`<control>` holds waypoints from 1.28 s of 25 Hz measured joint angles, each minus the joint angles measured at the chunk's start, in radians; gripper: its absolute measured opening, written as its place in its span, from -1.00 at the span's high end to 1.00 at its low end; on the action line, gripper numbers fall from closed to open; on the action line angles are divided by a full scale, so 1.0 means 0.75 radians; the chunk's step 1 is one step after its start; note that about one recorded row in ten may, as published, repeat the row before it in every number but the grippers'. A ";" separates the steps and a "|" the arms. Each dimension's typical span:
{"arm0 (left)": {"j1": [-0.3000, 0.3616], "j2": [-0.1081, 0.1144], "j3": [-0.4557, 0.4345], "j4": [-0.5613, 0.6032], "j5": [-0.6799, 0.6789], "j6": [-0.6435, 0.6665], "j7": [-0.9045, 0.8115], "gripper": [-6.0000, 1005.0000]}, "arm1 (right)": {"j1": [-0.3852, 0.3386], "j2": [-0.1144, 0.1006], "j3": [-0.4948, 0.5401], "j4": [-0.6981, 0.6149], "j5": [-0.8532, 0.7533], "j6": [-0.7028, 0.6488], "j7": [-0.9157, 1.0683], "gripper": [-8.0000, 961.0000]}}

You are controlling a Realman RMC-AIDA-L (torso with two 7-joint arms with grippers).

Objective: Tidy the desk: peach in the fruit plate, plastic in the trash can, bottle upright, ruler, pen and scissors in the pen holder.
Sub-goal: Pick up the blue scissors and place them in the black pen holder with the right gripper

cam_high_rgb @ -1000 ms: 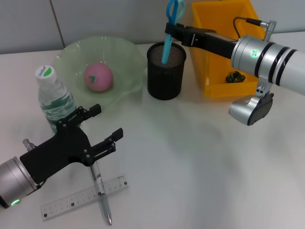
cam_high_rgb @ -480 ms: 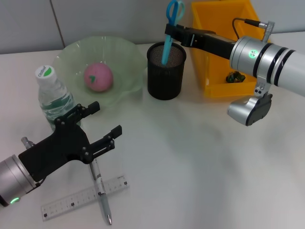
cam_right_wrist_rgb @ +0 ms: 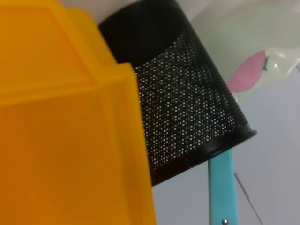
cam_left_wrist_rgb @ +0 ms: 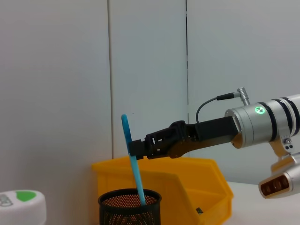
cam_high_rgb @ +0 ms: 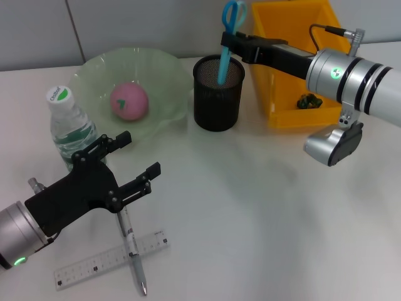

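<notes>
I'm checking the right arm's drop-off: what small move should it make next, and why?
Probably open the right gripper and release. It holds the blue scissors upright with their blades already down inside the black mesh pen holder, so letting go should leave them standing there.

This looks like an office or lab desk: a plain white tabletop [cam_high_rgb: 250,219] backed by grey wall panels [cam_left_wrist_rgb: 145,70], with stationery around a black mesh pen holder [cam_high_rgb: 218,93], a yellow plastic bin [cam_high_rgb: 294,63] just beside it.
</notes>
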 joint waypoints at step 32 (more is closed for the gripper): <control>0.009 0.000 0.000 0.003 -0.043 0.028 0.002 -0.56 | -0.023 0.010 -0.037 0.033 0.088 -0.041 -0.077 -0.17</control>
